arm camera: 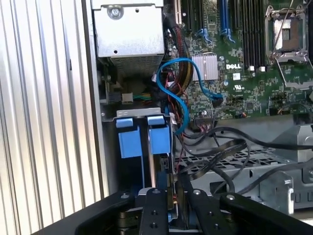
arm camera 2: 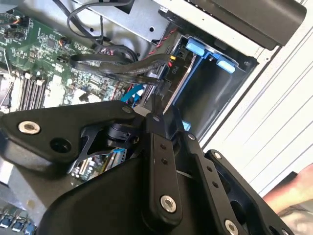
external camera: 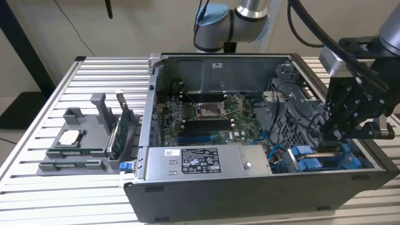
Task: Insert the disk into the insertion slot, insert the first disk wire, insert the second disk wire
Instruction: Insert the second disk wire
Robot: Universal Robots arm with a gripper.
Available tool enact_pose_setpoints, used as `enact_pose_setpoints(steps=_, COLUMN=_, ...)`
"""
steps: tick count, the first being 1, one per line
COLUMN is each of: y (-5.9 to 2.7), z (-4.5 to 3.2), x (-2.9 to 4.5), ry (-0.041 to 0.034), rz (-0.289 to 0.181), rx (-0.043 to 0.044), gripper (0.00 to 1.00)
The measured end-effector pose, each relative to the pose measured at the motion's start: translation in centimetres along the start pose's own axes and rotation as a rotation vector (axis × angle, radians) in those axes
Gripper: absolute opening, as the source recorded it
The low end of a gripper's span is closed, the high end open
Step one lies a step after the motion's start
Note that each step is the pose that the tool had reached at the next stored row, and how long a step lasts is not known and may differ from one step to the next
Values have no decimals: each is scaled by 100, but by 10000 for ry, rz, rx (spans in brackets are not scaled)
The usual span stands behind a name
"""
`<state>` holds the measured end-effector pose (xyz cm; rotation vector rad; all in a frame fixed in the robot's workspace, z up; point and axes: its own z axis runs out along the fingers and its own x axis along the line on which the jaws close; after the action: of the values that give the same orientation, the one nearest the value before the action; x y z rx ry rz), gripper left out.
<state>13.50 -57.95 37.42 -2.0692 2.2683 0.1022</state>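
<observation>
Over on the exterior view's left, a grey plastic parts holder [external camera: 81, 140] is sitting on the slatted metal table [external camera: 56, 197], with a processor chip [external camera: 67, 138] lying in it and a couple of green cards [external camera: 120, 129] standing upright in its slots. Moving along, the open computer case [external camera: 250, 154] is lying on its side with the motherboard [external camera: 206, 117] showing inside and the silver power supply box [external camera: 206, 161] running along the near edge.

Further toward the exterior view's right, the disk [external camera: 319, 159] in its blue carrier is sitting down in the drive bay at the near corner of the case, so it's looking already slotted in. In the first wrist view its two blue tabs [arm camera: 144, 136] are sticking up side by side from the bay, with a blue cable [arm camera: 178, 90] looping just beside them and black cables [arm camera: 220, 152] bundling across the metal cage.

The gripper [external camera: 331, 136] is hanging right above the disk's back end, reaching down into the case. Its fingers [arm camera 2: 161, 142] are looking pinched close together near the disk's connector edge, but I honestly can't tell whether they're clamping a wire or just closed on nothing.
</observation>
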Motion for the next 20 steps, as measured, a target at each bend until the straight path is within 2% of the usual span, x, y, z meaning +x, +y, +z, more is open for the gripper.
enact_pose_setpoints(steps=4, y=0, z=-41, x=-3, ry=-1, rz=0, rx=0, gripper=24)
enact_pose_setpoints(steps=20, y=0, z=-79, x=-8, ry=2, rz=18, rx=2, gripper=24)
